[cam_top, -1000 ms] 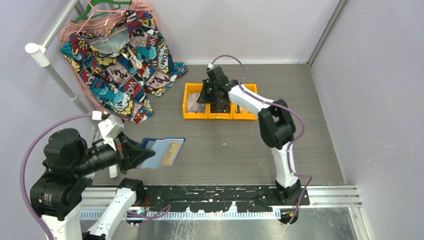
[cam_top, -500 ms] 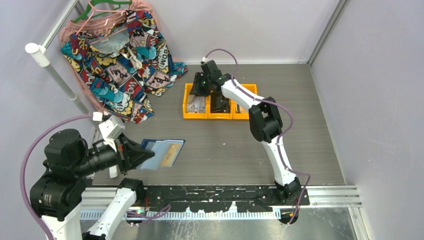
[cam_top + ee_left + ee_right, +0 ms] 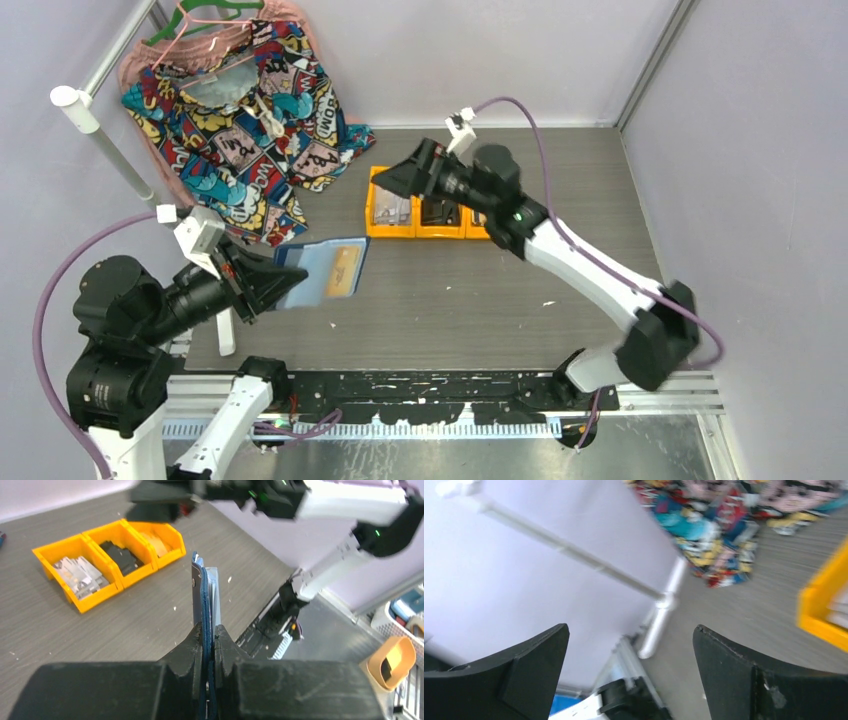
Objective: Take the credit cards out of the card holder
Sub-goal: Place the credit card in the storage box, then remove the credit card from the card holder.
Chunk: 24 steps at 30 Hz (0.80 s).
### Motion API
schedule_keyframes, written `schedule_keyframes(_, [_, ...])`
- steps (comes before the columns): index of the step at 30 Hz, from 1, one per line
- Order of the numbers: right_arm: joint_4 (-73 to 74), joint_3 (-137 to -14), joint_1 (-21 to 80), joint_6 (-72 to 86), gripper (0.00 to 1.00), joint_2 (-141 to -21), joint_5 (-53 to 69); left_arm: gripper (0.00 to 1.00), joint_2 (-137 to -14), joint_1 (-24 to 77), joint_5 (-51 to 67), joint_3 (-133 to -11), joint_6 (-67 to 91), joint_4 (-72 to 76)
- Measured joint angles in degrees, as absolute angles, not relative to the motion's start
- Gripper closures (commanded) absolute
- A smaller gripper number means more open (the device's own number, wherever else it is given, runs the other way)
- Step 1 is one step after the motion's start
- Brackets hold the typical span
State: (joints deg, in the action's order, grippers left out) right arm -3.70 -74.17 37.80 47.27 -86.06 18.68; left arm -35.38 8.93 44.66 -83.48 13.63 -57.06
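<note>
Left end effector (image 3: 207, 630) pinches the limp, open card holder (image 3: 312, 275) above the surface (image 3: 480, 300); right end effector (image 3: 631, 629) gapes empty. The tan credit card (image 3: 346, 271), stiff and slick, wants an edge pinch.

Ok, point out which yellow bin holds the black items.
The middle bin of the three: black items fill it. One end bin holds a grey stack, the other tan cards.

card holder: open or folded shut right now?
Open. The card holder is spread in the left end effector, pale inside up, a tan card in its pocket.
</note>
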Motion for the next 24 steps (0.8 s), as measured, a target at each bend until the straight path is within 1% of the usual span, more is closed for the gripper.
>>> schedule_keyframes(2, [-14.31, -66.37, 40.01, 51.42, 0.01, -78.24, 20.38, 1.00, -35.62, 8.93, 43.38, -83.07, 16.34, -53.76])
schedule_keyframes(4, [-23.99, -59.72, 42.94, 55.07, 0.01, -73.45, 21.08, 1.00, -36.18, 8.93, 42.41, -83.07, 18.87, -50.63])
schedule_keyframes(6, [-32.45, -53.43, 46.68, 58.35, 0.01, -70.76, 21.04, 1.00, -36.93, 8.93, 41.93, -83.07, 21.26, -47.79])
schedule_keyframes(8, [-37.80, -49.17, 50.33, 60.25, 0.01, -70.11, 20.40, 1.00, -37.56, 8.93, 41.78, -83.02, 23.11, -45.82])
schedule_keyframes(13, [-44.40, -45.21, 57.65, 61.67, 0.01, -70.13, 18.00, 1.00, -37.98, 8.93, 41.63, -82.54, 26.63, -43.07])
schedule_keyframes(15, [-47.86, -45.28, 58.85, 62.04, 0.06, -70.39, 17.61, 1.00, -37.93, 8.93, 41.63, -82.46, 27.35, -42.76])
schedule_keyframes(17, [-51.24, -45.78, 59.57, 62.70, 0.17, -71.31, 17.34, 1.00, -37.74, 8.93, 41.60, -82.13, 28.32, -42.65])
schedule_keyframes(19, [-53.52, -46.46, 60.10, 63.35, 0.34, -72.58, 16.97, 1.00, -37.47, 8.93, 41.58, -81.95, 28.71, -42.65])
schedule_keyframes(21, [-55.00, -46.74, 60.40, 64.01, 0.52, -73.67, 16.58, 1.00, -37.06, 8.93, 41.58, -81.76, 29.50, -42.70])
schedule_keyframes(23, [-55.66, -46.74, 60.45, 64.75, 0.76, -74.13, 16.23, 1.00, -36.62, 8.93, 41.58, -81.54, 29.85, -42.74])
schedule_keyframes(24, [-55.83, -46.74, 60.45, 64.88, 0.85, -74.15, 16.01, 1.00, -36.34, 8.93, 41.56, -81.45, 29.93, -42.87])
